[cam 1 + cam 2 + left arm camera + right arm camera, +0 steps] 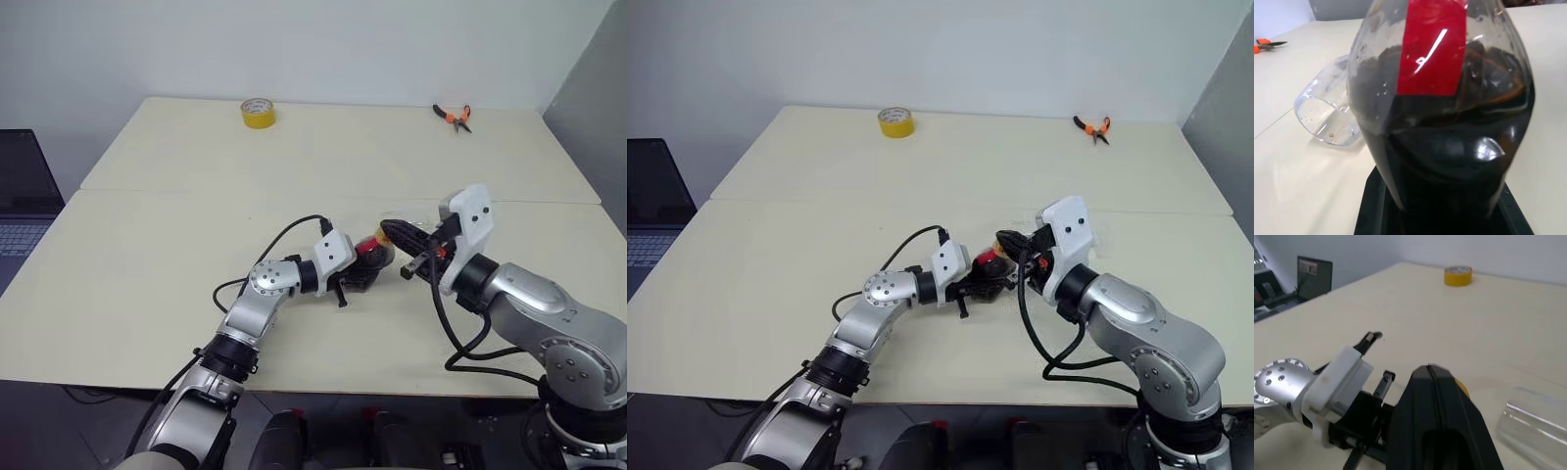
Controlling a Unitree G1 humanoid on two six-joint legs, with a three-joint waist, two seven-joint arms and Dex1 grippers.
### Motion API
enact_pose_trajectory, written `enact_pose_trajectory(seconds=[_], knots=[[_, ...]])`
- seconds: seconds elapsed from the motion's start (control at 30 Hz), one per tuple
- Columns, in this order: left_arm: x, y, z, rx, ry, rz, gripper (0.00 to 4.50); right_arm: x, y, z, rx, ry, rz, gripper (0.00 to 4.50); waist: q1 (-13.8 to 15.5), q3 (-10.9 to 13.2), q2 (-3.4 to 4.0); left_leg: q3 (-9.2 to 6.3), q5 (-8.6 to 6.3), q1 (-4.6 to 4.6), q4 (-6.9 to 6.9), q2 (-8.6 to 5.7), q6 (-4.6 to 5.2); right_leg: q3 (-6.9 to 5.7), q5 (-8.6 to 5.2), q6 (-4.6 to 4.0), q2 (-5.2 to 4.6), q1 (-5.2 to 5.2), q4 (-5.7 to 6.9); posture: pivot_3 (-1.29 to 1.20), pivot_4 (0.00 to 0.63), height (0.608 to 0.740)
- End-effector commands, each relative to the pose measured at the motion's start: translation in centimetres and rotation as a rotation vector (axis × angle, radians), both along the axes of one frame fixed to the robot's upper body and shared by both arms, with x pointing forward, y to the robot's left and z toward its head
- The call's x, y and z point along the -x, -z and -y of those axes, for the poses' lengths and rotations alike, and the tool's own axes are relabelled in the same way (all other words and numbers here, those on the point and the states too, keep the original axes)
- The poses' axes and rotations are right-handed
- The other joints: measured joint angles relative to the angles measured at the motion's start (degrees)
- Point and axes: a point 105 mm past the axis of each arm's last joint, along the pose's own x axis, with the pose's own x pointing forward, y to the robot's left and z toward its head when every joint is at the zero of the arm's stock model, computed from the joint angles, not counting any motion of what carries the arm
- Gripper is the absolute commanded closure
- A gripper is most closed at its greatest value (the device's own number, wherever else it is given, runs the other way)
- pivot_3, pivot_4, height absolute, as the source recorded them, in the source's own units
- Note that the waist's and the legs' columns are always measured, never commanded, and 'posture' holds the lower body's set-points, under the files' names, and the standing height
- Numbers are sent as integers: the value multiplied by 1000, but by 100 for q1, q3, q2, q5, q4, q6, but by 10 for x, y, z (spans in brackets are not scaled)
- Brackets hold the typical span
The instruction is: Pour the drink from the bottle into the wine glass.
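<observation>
Bottle (1444, 122) is showing dark drink (1449, 161) and red label; your left fingers (364, 266) are pinching it, right fingers (1435, 396) pressing together at its yellow cap (1462, 387).

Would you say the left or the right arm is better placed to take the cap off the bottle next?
Right, probably: the right gripper is shut at the yellow cap, while the left gripper holds the bottle.

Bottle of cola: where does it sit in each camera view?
Left eye view: the bottle is near the picture's centre, held in the left gripper.
Right eye view: near the centre too.
Left wrist view: close up, red label above the dark drink.
Right wrist view: its yellow cap peeks from behind the right gripper.
Shared landmark: yellow tape roll, far table edge.
</observation>
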Motion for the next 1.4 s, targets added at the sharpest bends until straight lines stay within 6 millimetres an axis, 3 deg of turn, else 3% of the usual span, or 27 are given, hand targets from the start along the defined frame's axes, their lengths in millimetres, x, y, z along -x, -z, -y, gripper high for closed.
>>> enact_pose_trajectory(seconds=[0.03,0.17,0.23,0.33,0.53,1.0,1.1,1.23,1.4], knots=[[-1,-24,4,46,14,88,3860,2,0,-1,18,-14,20,4500,0,0,0,0,0,0,0,0,0,0,0,0,0,0,0,0,150,740],[-1,-23,4,47,12,87,3862,2,-8,1,-34,0,53,4500,0,0,0,-1,0,0,0,0,0,0,0,0,0,0,1,0,150,740],[-1,-23,3,46,11,86,3862,2,-7,2,-38,-3,48,4132,0,0,0,0,0,-1,0,0,0,0,0,0,0,0,0,0,150,740],[-1,-23,3,47,7,87,3863,5,-6,0,-74,-21,10,3265,0,0,0,0,0,-1,0,0,0,0,0,0,0,0,0,0,150,740],[-1,-22,4,48,8,86,3863,2,-2,1,-42,-1,-3,1127,0,0,0,0,0,-1,0,0,0,0,0,0,0,0,0,0,150,740],[0,-22,4,49,8,85,3863,-6,0,8,-38,46,-8,1122,0,0,0,0,0,-1,0,0,0,0,0,0,0,-1,0,0,150,740],[-1,-22,3,49,6,86,3863,-7,0,9,-37,50,-8,1732,0,0,0,0,0,-1,0,0,0,1,0,0,0,-1,0,0,150,740],[0,-22,3,49,5,85,3868,-7,-1,9,-45,41,-2,3159,1,0,0,0,0,-1,0,0,0,0,0,0,0,-1,0,0,150,740],[0,-22,3,49,2,82,3869,-8,-1,10,-45,29,2,3259,0,0,0,0,0,-1,-1,0,0,0,0,0,0,-1,-1,0,150,740]])
